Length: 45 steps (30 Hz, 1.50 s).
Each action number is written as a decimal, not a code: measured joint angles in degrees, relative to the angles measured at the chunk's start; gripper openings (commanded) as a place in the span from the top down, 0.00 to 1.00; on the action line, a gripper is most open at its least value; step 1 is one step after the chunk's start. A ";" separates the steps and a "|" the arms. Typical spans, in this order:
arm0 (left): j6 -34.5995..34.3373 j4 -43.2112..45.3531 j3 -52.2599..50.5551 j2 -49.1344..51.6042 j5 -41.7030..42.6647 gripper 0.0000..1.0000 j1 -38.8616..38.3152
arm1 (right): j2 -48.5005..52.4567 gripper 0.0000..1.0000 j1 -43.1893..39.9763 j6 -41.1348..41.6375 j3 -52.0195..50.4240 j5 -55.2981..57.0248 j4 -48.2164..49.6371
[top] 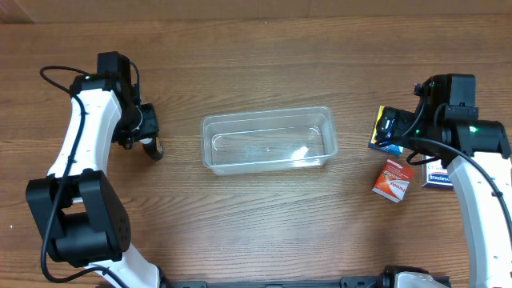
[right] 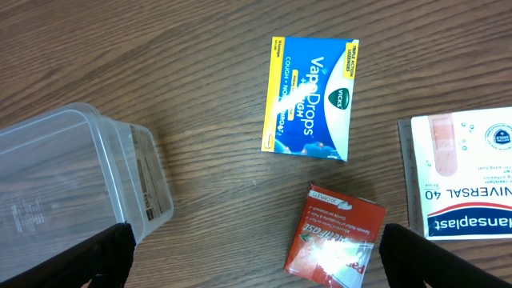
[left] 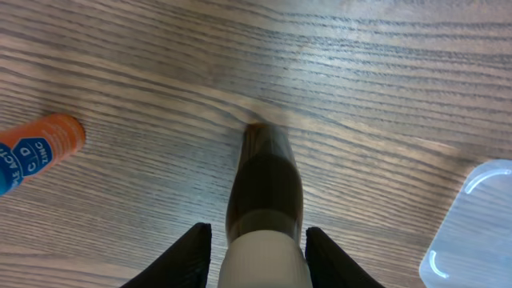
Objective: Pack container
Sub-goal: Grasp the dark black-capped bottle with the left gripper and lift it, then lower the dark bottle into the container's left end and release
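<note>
The container, a clear rectangular tub, lies empty at mid-table; its corner shows in the left wrist view and in the right wrist view. My left gripper is closing, its fingers on either side of the white cap of a dark brown bottle, with a thin gap on the left side. The bottle lies left of the container. My right gripper is wide open and empty above a red box, right of the container.
A blue and yellow VapoDrops box, the red box and a white plasters box lie at the right. An orange and blue tube lies left of the bottle.
</note>
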 measured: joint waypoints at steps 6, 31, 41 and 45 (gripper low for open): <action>-0.02 -0.76 0.00 0.00 0.00 0.81 -0.81 | 0.00 0.00 0.00 0.00 0.00 0.00 0.00; -11.52 -14.53 15.52 -14.16 -1.40 0.96 -28.06 | 0.00 0.00 0.00 0.02 0.02 0.00 0.46; -19.41 -10.43 15.39 -2.03 -4.57 0.96 -28.52 | 0.00 0.00 0.00 0.15 0.02 -0.02 0.37; -20.68 -8.68 15.37 2.56 -4.83 0.96 -28.52 | 0.00 0.00 0.00 0.17 0.02 0.00 0.37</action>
